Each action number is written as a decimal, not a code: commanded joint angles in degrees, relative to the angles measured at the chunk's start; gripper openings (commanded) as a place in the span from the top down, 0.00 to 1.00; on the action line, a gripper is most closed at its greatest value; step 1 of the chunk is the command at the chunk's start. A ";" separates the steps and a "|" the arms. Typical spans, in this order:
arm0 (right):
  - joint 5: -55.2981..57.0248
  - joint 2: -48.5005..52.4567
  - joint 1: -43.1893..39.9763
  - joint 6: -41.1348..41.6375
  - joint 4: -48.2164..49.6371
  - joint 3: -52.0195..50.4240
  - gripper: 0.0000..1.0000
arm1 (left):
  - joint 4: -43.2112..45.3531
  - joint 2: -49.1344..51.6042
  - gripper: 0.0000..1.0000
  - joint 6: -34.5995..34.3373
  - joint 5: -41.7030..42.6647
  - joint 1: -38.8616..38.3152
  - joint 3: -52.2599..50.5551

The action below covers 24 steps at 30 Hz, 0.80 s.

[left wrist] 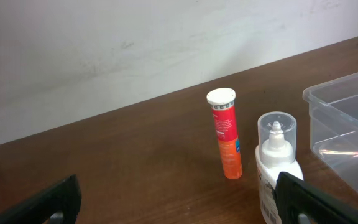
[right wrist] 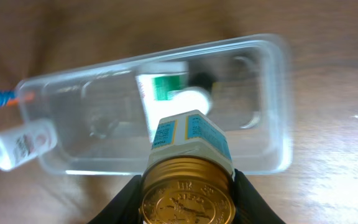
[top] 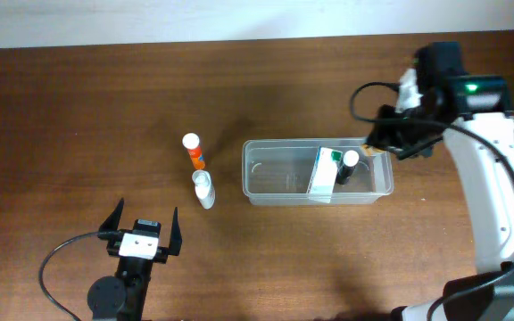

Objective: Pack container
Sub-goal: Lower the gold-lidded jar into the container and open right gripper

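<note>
The clear plastic container (top: pixel 275 175) lies right of the table's middle; it also shows in the right wrist view (right wrist: pixel 272 93) and the left wrist view (left wrist: pixel 347 118). Inside it are a green-and-white box (top: pixel 325 174) (right wrist: pixel 160 87) and a dark bottle with a white cap (top: pixel 350 162) (right wrist: pixel 194 96). My right gripper (top: pixel 396 135) (right wrist: pixel 188 186) hovers at the container's right end, shut on a jar with a gold lid and blue-white label (right wrist: pixel 190 137). My left gripper (top: pixel 143 225) (left wrist: pixel 179 196) is open and empty at the front left.
An orange tube with a white cap (top: pixel 194 153) (left wrist: pixel 225 140) stands left of the container. A white bottle with a clear cap (top: pixel 203 189) (left wrist: pixel 277 162) is next to it, just ahead of my left gripper's right finger. A white wall runs behind the table.
</note>
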 commanded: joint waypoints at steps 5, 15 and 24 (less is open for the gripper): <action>2.34 -0.48 13.29 2.64 2.82 1.09 0.68 | -0.22 -0.39 0.01 0.68 0.59 0.13 -0.17; 5.75 8.44 23.23 4.13 5.60 1.09 0.68 | -0.22 -0.39 0.01 0.68 0.59 0.13 -0.17; 7.69 16.50 23.54 4.11 8.13 1.09 0.68 | -0.22 -0.39 0.01 0.68 0.59 0.13 -0.17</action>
